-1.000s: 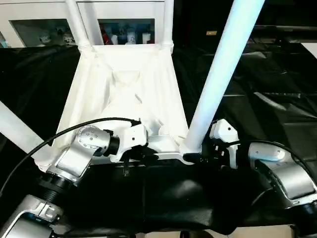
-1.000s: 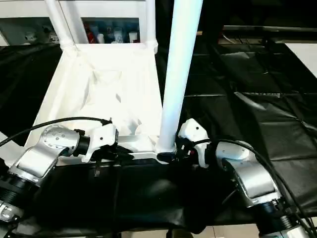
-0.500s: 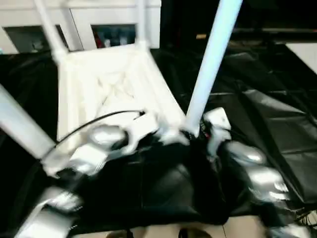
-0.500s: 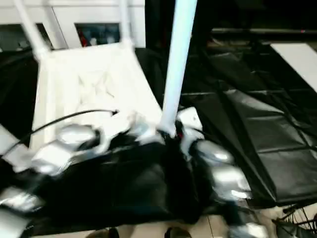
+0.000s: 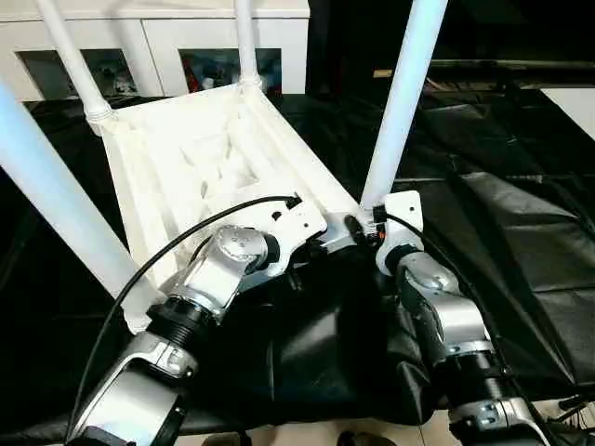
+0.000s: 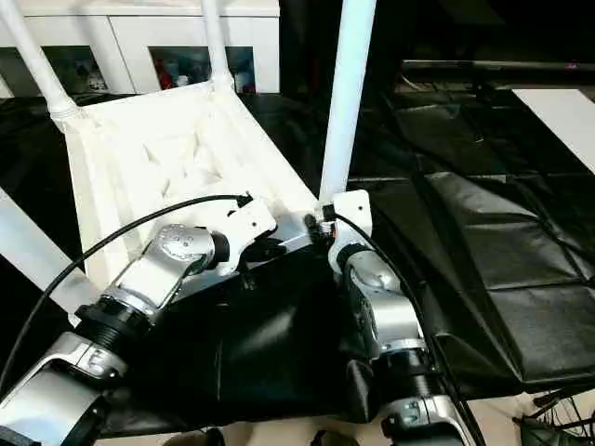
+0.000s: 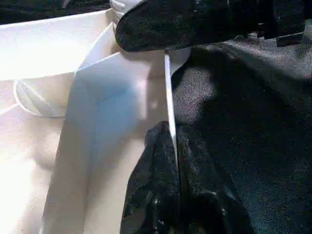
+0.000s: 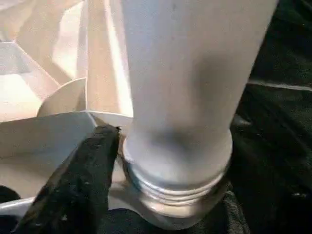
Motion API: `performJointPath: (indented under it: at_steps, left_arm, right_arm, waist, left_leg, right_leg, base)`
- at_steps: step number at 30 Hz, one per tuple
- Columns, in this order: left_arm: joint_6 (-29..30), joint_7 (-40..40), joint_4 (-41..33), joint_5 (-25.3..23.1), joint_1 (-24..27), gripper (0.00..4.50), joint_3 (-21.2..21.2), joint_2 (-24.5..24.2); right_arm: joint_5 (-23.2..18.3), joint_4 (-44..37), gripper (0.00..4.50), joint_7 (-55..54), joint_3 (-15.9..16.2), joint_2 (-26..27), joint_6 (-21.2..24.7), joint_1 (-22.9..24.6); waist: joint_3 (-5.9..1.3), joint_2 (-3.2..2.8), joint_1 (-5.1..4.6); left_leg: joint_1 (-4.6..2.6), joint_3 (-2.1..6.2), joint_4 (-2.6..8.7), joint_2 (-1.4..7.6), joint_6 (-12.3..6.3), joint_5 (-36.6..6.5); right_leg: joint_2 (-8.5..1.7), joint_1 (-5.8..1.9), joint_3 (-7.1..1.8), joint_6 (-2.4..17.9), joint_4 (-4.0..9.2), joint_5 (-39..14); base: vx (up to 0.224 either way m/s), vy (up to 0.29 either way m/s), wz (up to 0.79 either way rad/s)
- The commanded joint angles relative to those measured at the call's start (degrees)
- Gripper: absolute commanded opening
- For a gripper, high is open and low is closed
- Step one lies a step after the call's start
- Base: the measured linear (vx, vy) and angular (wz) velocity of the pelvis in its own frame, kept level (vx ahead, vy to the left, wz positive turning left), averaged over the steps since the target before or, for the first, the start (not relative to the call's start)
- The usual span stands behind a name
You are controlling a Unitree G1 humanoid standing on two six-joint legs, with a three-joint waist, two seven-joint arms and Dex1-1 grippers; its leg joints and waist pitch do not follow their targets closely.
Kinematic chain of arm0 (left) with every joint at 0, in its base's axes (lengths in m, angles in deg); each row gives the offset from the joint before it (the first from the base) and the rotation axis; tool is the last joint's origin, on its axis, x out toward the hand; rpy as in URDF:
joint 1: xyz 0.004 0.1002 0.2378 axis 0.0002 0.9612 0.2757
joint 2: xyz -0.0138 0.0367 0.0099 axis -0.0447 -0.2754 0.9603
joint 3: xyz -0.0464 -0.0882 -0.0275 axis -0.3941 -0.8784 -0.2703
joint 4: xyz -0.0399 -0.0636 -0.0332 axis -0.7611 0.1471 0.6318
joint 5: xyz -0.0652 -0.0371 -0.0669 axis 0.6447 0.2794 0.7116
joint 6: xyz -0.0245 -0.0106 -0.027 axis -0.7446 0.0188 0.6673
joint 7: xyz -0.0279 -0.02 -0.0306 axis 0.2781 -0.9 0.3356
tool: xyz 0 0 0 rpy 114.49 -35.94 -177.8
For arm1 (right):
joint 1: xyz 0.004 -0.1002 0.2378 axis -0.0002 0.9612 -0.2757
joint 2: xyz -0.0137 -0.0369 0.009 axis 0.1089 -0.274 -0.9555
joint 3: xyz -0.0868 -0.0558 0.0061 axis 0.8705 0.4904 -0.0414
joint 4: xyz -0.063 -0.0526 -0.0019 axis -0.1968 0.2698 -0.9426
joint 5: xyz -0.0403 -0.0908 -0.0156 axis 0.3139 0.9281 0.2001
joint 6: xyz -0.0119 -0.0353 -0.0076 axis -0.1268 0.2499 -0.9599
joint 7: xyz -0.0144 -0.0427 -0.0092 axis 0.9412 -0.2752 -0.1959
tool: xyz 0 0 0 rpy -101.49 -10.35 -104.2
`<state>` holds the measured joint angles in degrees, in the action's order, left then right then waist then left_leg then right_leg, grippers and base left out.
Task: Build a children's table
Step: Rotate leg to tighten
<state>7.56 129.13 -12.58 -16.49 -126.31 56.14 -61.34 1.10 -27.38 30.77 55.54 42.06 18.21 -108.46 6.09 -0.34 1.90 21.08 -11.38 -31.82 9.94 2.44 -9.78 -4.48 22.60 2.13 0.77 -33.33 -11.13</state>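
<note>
Left eye view: tabletop (image 5: 209, 167) lies underside up on black cloth (image 5: 521, 232), ribs and X-brace showing, turned at an angle to the robot. Four legs stand up from its corners: near-right leg (image 5: 402, 98), near-left leg (image 5: 56, 200), two far legs (image 5: 72, 60) (image 5: 245, 42). White cabinet (image 5: 167, 42) behind. Left gripper (image 5: 311, 253) sits at the near edge of the tabletop, a black cable arcing over its forearm. Right gripper (image 5: 367, 232) is tucked against the base of the near-right leg at the corner.

Right eye view: same layout. Both grippers meet near the same near-right corner, just beside each other.

Left wrist view: left gripper (image 7: 174, 195) has its two black fingers (image 7: 151, 195) pinched on the thin upright rim of the tabletop (image 7: 97, 112), one finger on each side, clamped tight on the edge. The black shape above is the other arm's hardware.

Right wrist view: near-right leg (image 8: 187, 87) seated in its corner socket, threaded collar showing at the base. One black finger (image 8: 80, 185) of the right gripper lies against the socket just beside the collar. This claw is partly open.
</note>
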Motion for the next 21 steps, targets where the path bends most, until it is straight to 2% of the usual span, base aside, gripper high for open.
performJointPath:
  at_steps: [1,5,6,8,9,10,13,15,16,17,18,21]
  left_arm:
    - [1.02,1.14,3.54,-2.68,2.94,0.00,4.68,-0.54]
    - [-1.48,4.06,1.89,-2.57,3.90,0.00,4.63,-3.23]
    - [-2.08,4.84,1.53,-2.34,4.13,0.00,4.60,-3.64]
    - [-2.70,7.99,-1.03,-0.81,5.56,0.00,3.88,-5.97]
    - [-2.70,7.99,-1.03,-0.81,5.56,0.00,3.88,-5.97]
    - [-3.60,9.92,-2.29,-0.03,6.25,0.00,3.54,-7.57]
    - [-5.04,13.51,-4.23,1.14,7.35,0.00,3.57,-9.90]
    - [-9.82,19.29,-6.73,3.05,8.92,0.00,4.45,-12.75]
    - [-9.99,21.37,-8.01,3.94,9.61,0.00,4.59,-13.82]
    - [-9.93,22.84,-9.07,4.63,10.13,0.00,4.59,-14.68]
    - [-9.24,23.65,-10.17,5.10,10.54,0.00,4.31,-15.57]
    - [-8.71,24.65,-12.02,5.73,11.13,0.00,3.73,-17.00]
  right_arm:
    - [-0.42,-3.21,3.85,2.89,2.88,-0.34,-0.17,0.04]
    - [1.19,-7.18,4.03,7.09,3.94,-6.11,0.30,0.54]
    - [1.29,-7.81,4.18,8.03,4.10,-7.02,0.56,0.67]
    - [-1.12,-11.65,4.30,16.44,4.79,-12.11,4.26,1.75]
    - [-1.12,-11.65,4.30,16.44,4.79,-12.11,4.26,1.75]
    - [-1.65,-14.05,4.40,22.29,6.05,-15.98,3.69,2.76]
    - [-2.74,-16.56,4.40,28.24,6.82,-19.96,2.35,4.02]
    - [-4.37,-17.75,4.40,32.32,6.82,-22.50,2.00,4.79]
    - [-5.11,-18.28,4.40,34.22,7.10,-23.69,1.52,5.16]
    - [-5.64,-18.63,4.40,35.72,7.40,-24.63,1.15,5.47]
    - [-6.48,-19.14,4.40,38.31,8.09,-25.98,0.86,6.03]
    - [-7.65,-20.03,4.40,41.84,8.66,-27.57,2.23,6.72]
  waist:
    - [-2.61,0.00,0.01]
    - [-2.80,0.03,0.08]
    - [-2.71,-0.05,0.22]
    - [-2.75,0.01,0.26]
    - [-2.75,0.01,0.26]
    - [-2.84,-0.09,0.31]
    - [-2.89,-0.02,0.29]
    - [-3.19,0.01,0.29]
    - [-3.11,0.00,0.11]
    - [-3.03,-0.14,0.17]
    - [-2.96,-0.03,0.13]
    - [-2.65,-0.12,0.28]
  left_leg:
    - [-0.84,1.76,4.46,3.08,-0.12,-17.97]
    - [-0.55,1.67,4.33,3.10,-0.55,-16.00]
    - [-0.49,1.69,4.28,3.10,-0.93,-15.57]
    - [-0.42,1.50,4.07,3.20,-2.12,-14.14]
    - [-0.42,1.50,4.07,3.20,-2.12,-14.14]
    - [-0.43,1.39,3.87,3.19,-2.67,-12.82]
    - [-0.03,1.46,3.66,3.26,-3.81,-10.12]
    - [-0.15,1.37,3.29,3.24,-5.32,-8.04]
    - [-0.11,1.23,3.25,3.22,-6.03,-7.53]
    - [-0.29,1.20,3.26,3.31,-6.19,-7.88]
    - [-0.37,1.14,3.32,3.44,-6.29,-8.21]
    - [-0.62,1.07,3.52,3.70,-5.82,-9.96]
  right_leg:
    - [-3.76,-1.09,-2.58,8.21,4.97,-19.54]
    - [-3.67,-1.30,-2.55,8.55,4.67,-17.19]
    - [-3.63,-1.38,-2.49,8.63,4.65,-16.25]
    - [-3.51,-1.62,-2.54,9.74,4.24,-12.68]
    - [-3.51,-1.62,-2.54,9.74,4.24,-12.68]
    - [-3.53,-1.65,-2.49,11.10,3.93,-9.83]
    - [-3.58,-2.09,-2.42,12.27,3.38,-4.89]
    - [-3.57,-2.27,-2.33,14.12,2.87,-0.26]
    - [-3.44,-2.22,-2.30,14.84,2.70,0.91]
    - [-3.49,-2.07,-2.29,15.11,2.75,0.78]
    - [-3.51,-2.03,-2.29,15.43,2.79,0.10]
    - [-3.59,-1.81,-2.40,15.47,3.08,-3.52]
  base:
    - [0.000,0.000,0.00]
    - [0.000,0.000,0.00]
    - [0.000,0.000,0.00]
    - [0.000,0.000,0.00]
    - [0.000,0.000,0.00]
    - [0.000,0.000,0.00]
    - [0.000,0.000,0.00]
    - [0.000,0.000,0.00]
    - [0.000,0.000,0.00]
    - [0.000,0.000,0.00]
    - [0.000,0.000,0.00]
    - [0.000,0.000,0.00]
